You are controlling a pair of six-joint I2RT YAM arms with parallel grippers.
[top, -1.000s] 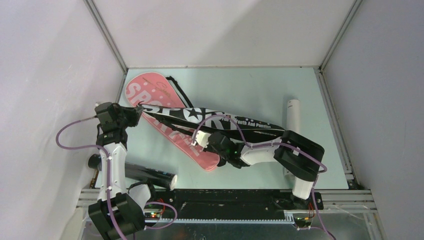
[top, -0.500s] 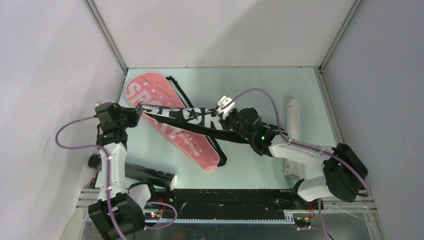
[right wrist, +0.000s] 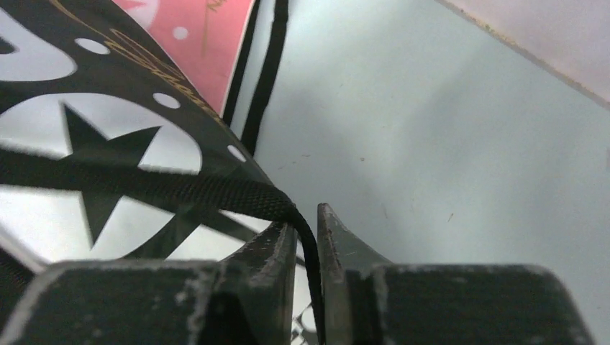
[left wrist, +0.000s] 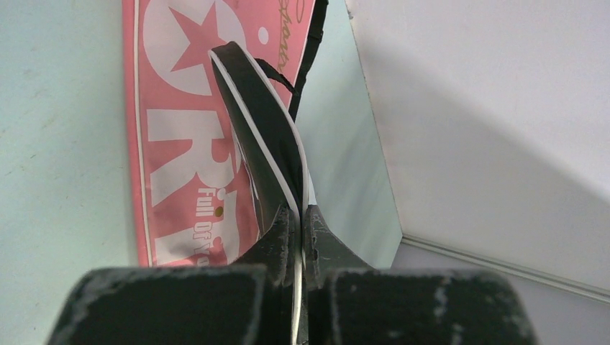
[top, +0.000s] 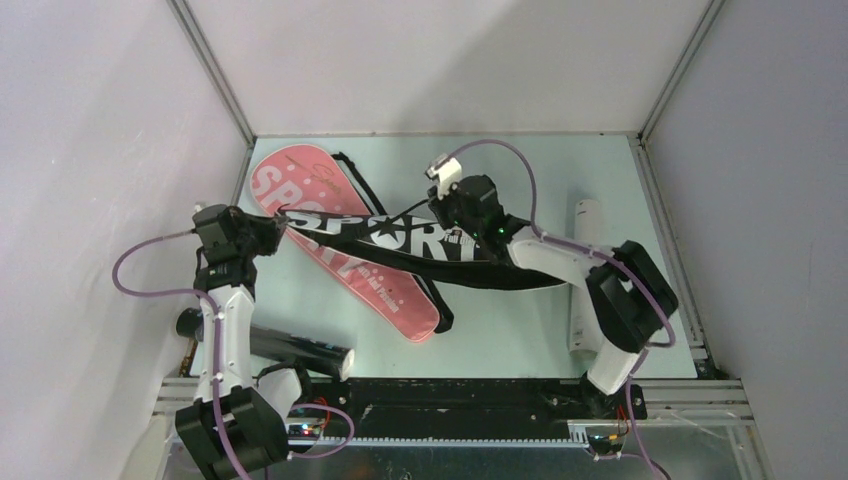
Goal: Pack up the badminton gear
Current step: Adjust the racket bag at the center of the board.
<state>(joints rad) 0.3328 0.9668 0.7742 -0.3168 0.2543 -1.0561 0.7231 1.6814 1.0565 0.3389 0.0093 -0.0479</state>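
One tight grip, one loosening: left gripper (left wrist: pixel 301 215) on black cover (left wrist: pixel 262 136), right gripper (right wrist: pixel 306 219) on strap (right wrist: pixel 180 188).

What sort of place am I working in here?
Most likely an enclosed lab test cell, not a sports hall: plain white walls close in on three sides, aluminium frame struts run up the corners, and the pale green table fills the enclosure's floor.

Pink cover (top: pixel 300 185), upper left: white "SPORT" lettering, white dots. Black cover (top: pixel 400 240), centre: white letters, black star in the O, white dots, gold script. Black strap (right wrist: pixel 180 188). Pale green counter (top: pixel 520 180); white tube (top: pixel 586 225) right, black tube (top: pixel 300 347) lower left.
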